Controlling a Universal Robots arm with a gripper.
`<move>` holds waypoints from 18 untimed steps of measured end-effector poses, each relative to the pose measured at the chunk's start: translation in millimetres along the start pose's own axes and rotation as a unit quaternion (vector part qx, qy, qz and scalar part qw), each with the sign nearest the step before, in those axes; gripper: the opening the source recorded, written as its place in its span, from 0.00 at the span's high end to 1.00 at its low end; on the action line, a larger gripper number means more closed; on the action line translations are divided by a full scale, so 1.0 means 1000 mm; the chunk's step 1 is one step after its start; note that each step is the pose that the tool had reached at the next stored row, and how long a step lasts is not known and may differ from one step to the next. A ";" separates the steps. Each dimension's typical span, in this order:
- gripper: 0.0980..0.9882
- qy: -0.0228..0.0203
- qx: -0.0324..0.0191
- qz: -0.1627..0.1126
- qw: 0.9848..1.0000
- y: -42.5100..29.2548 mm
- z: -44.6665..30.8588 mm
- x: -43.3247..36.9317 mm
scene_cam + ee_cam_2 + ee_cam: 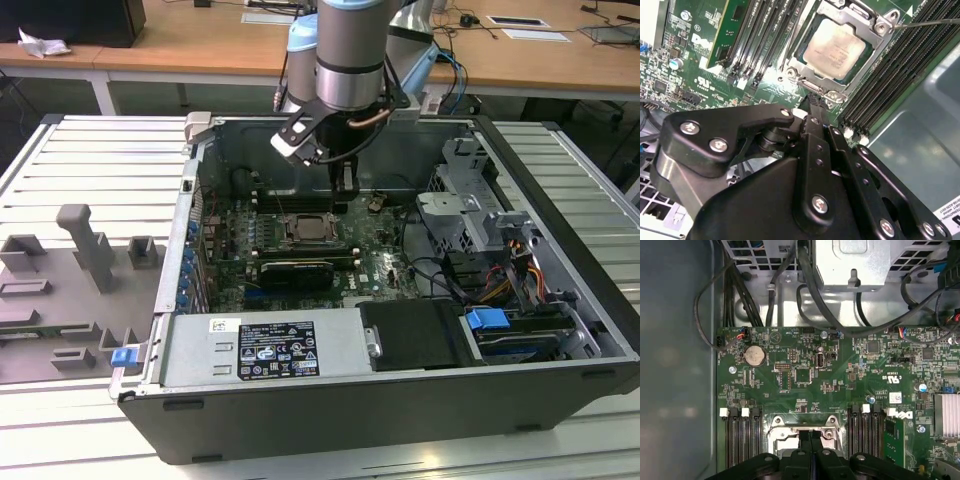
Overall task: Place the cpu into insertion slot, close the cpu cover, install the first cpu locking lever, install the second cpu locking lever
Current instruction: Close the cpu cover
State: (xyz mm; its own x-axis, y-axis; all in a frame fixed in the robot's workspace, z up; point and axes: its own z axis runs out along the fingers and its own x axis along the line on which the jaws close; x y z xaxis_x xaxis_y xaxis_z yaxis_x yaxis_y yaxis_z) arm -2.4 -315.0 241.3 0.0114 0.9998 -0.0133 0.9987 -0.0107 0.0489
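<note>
The cpu (837, 47) is being seen seated in the insertion slot (308, 228), with the cpu cover (799, 64) lying flat around it. The gripper (812, 102) is hovering just beside the cover's edge, its fingers clenched together on nothing. A thin locking lever (927, 21) is sticking out over the memory slots (900, 70), seemingly unlatched. Pressed off-centre, it could be lost from the narrow fingertips and the slots scraped.

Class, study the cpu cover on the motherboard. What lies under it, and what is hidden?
Under the cpu cover sits the cpu, its pale metal top showing through the square cut-out. Its edges lie beneath the frame; whatever is below the cpu is covered.
</note>
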 end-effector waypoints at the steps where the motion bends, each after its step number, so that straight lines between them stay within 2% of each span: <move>1: 0.99 0.000 0.000 -0.001 1.000 -0.0003 0.0003 0.0000; 7: 0.99 0.001 0.000 -0.017 1.000 -0.0014 0.0041 0.0000; 10: 0.99 0.001 0.000 -0.024 1.000 -0.0025 0.0083 0.0001; 18: 0.99 0.002 0.000 -0.048 0.999 -0.0174 0.0193 0.0001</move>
State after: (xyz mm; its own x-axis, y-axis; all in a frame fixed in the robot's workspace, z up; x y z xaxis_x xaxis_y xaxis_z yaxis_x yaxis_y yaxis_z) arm -18.8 -315.0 221.1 -0.0844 0.9963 -0.0133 0.9952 0.0849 0.0485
